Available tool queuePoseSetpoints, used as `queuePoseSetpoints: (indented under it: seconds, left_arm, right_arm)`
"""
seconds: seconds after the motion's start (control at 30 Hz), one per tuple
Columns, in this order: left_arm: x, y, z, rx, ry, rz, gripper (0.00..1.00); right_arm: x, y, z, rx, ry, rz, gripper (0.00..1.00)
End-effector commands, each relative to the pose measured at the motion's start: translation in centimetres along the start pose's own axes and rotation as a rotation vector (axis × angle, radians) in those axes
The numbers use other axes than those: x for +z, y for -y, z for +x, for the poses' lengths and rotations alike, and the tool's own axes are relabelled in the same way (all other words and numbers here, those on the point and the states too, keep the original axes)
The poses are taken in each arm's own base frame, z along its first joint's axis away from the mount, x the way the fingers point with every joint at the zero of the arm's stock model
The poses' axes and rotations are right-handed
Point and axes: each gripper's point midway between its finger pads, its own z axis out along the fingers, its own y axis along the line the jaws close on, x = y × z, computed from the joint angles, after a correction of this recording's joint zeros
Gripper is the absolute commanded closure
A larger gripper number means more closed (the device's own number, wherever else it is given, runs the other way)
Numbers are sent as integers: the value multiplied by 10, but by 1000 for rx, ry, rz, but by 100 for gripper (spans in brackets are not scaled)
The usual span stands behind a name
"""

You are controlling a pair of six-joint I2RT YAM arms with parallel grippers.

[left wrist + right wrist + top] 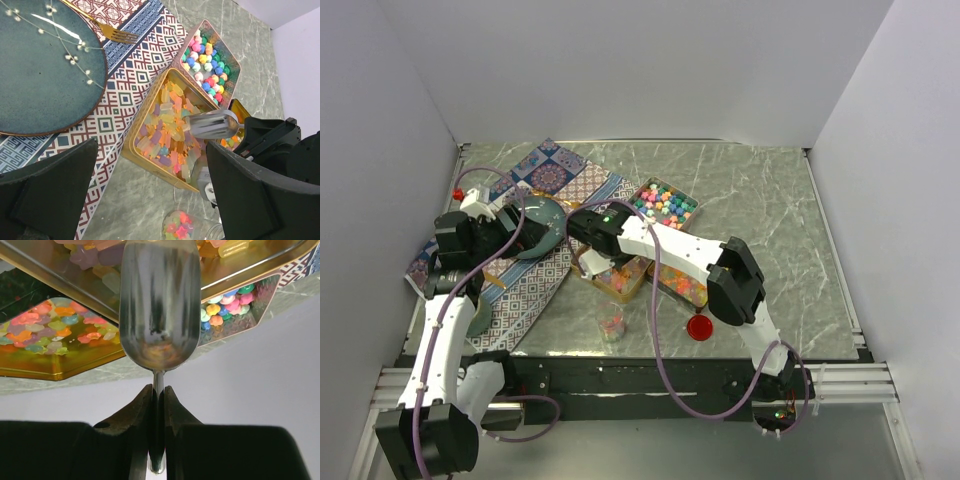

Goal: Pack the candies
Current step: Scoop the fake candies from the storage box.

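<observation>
Three gold tins hold the candies: pastel ones (665, 204), translucent yellow-pink ones (613, 277) and orange-red-yellow ones (678, 286). My right gripper (588, 245) is shut on the thin handle of a metal scoop (159, 305), whose bowl hangs just above the translucent candies (167, 131). The scoop also shows in the left wrist view (212, 125). A small clear jar (610, 325) with a few star candies stands on the table in front of the tins. My left gripper (150, 200) is open and empty, hovering by the plate, above and left of the jar (187, 227).
A dark blue plate (538, 225) and a gold fork (112, 31) lie on a patterned cloth (535, 285) at the left. A red round disc (699, 327) lies right of the jar. White walls close the table on three sides.
</observation>
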Motion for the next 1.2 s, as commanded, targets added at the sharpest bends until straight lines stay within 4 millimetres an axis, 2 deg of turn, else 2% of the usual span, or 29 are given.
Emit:
queuePoseSetpoints:
  seconds: [0.0,0.1,0.2,0.27,0.37,0.4,0.47,0.5,0.6,0.8,0.97,1.0,1.07,1.1,1.17]
  left_arm:
    - [0,-1,-1,-14,16,-5,4]
    - [-3,-13,3,-55,27,-77,5]
    - [-7,-32,23,-153,25,-161,7]
    - [-7,-39,39,-220,0,-183,12]
    - [-3,-46,45,-237,-20,-210,27]
    - [-1,-44,47,-237,-34,-192,39]
    - [5,-49,55,-259,-71,-198,54]
    - [7,-51,60,-268,-85,-201,71]
    - [15,-56,73,-298,-134,-197,99]
    - [30,-57,94,-327,-218,-166,99]
    - [41,-47,112,-310,-287,-136,99]
    - [43,-44,112,-304,-288,-125,99]
    - [48,-42,122,-297,-321,-128,99]
    - [50,-43,123,-295,-323,-130,99]
    - [54,-47,130,-302,-342,-152,99]
  right_arm:
    - [7,-36,-4,-176,21,-194,100]
    - [8,-43,-11,-119,62,-219,100]
    - [10,-49,-18,-49,118,-253,100]
    - [11,-48,-22,2,165,-257,100]
    - [11,-46,-20,50,203,-233,100]
    - [15,-54,-21,52,214,-250,100]
    - [16,-54,-17,74,227,-233,100]
    - [20,-61,-19,71,231,-248,100]
    - [20,-60,-23,106,277,-242,100]
    - [21,-54,-29,177,323,-242,100]
    - [30,-50,-37,230,304,-279,100]
    - [26,-42,-38,250,308,-265,100]
    - [29,-44,-39,283,278,-302,100]
    - [25,-34,-39,304,281,-281,100]
    - [27,-33,-41,323,257,-290,100]
